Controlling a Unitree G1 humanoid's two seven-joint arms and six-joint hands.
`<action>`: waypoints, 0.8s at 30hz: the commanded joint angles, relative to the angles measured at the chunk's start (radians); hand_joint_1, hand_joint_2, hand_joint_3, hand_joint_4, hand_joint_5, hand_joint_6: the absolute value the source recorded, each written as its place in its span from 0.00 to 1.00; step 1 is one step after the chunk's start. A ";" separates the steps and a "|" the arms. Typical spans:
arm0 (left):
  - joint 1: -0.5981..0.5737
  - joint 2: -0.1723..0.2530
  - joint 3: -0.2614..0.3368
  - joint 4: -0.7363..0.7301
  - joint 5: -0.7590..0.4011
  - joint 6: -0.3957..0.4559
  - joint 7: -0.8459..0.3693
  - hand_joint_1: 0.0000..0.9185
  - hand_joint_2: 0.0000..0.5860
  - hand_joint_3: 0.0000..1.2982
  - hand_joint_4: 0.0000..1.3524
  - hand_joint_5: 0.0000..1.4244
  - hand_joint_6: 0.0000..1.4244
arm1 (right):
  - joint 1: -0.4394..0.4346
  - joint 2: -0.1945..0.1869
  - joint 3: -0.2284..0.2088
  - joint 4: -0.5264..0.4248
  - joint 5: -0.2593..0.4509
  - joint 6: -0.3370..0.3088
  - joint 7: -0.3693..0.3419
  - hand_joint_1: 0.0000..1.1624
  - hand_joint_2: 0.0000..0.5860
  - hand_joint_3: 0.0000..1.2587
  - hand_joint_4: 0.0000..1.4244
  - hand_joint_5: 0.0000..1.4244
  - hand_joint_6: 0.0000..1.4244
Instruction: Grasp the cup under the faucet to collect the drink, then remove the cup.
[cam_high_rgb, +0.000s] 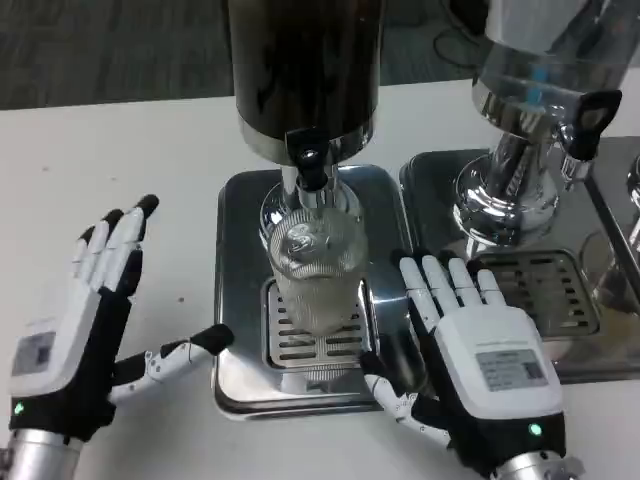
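Left hand (75, 320): white back, black palm edge, white fingers with black tips, green light near wrist.
Right hand (480, 365): white back, grey label, green light.
Forearms: silver.

— How was the light?
— Bright and even, from overhead. The white counter (120, 140) looked almost washed out, with only soft shadows under the hands.
— Any glare?
— Plenty. The steel drip tray (240, 200) and the chrome dispenser base (500, 190) threw back white highlights.
— Sharp?
— Mostly, though the picture was slightly soft and grainy, and the dark tank (305, 60) lost its detail.
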 joint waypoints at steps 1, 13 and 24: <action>0.004 0.029 0.073 -0.027 -0.239 -0.201 -0.181 0.00 0.13 0.00 0.00 0.00 0.00 | 0.004 -0.001 -0.004 -0.018 0.022 -0.005 -0.002 0.16 0.59 0.00 0.00 0.00 0.00; -0.072 -0.037 0.122 -0.104 -1.023 -0.236 -1.017 0.00 0.15 0.00 0.00 0.00 0.00 | 0.025 0.001 0.002 -0.041 0.063 -0.011 0.013 0.17 0.60 0.00 0.00 0.00 0.00; -0.125 -0.092 0.182 -0.193 -1.018 -0.087 -1.277 0.00 0.19 0.00 0.00 0.04 0.01 | 0.040 0.020 0.009 -0.037 0.068 0.003 0.014 0.21 0.61 0.00 0.00 0.00 0.00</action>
